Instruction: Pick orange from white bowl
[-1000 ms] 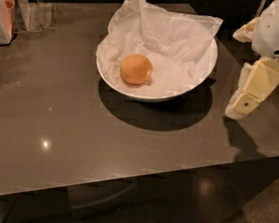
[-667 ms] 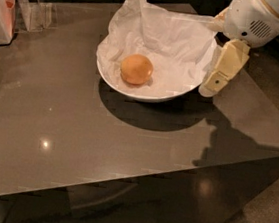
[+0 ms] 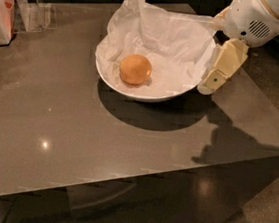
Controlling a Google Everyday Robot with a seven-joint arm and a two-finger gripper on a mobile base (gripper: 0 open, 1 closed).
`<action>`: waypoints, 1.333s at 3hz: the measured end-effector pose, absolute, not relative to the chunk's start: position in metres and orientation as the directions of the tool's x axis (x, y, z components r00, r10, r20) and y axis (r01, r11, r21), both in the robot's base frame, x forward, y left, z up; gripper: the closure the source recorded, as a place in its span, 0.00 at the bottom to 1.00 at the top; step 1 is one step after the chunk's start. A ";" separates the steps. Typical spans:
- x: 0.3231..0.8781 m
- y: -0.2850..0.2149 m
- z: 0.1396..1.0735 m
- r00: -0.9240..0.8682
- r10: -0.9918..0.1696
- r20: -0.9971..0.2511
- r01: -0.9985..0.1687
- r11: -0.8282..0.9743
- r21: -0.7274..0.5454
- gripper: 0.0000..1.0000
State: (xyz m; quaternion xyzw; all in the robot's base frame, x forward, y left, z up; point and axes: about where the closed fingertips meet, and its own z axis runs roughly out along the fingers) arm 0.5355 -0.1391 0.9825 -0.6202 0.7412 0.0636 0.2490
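Note:
The orange [image 3: 135, 69] is a small round fruit lying left of centre inside the white bowl [image 3: 146, 95]. The bowl is wide and shallow, lined with crinkled white paper that stands up at the back, and sits on the grey-brown table [image 3: 75, 141]. My gripper [image 3: 215, 72] hangs from the white arm at the upper right. It is just at the bowl's right rim, to the right of the orange and apart from it. It holds nothing that I can see.
A white container with an orange side [image 3: 0, 17] stands at the far left edge of the table. A clear plastic stand [image 3: 33, 8] is next to it. The table's front and right edges drop off to a dark floor.
The gripper has moved left from beside the table's right edge to the bowl's right rim. The orange and the bowl have not moved.

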 end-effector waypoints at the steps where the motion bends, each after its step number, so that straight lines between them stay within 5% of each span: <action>1: 0.553 -0.118 0.963 -0.088 -0.861 -0.501 -0.962 0.204 -0.183 0.00; 2: 0.574 -0.084 0.938 -0.054 -0.848 -0.527 -0.981 0.145 -0.132 0.00; 4: 0.577 -0.081 0.934 -0.056 -0.846 -0.530 -0.981 0.146 -0.130 0.39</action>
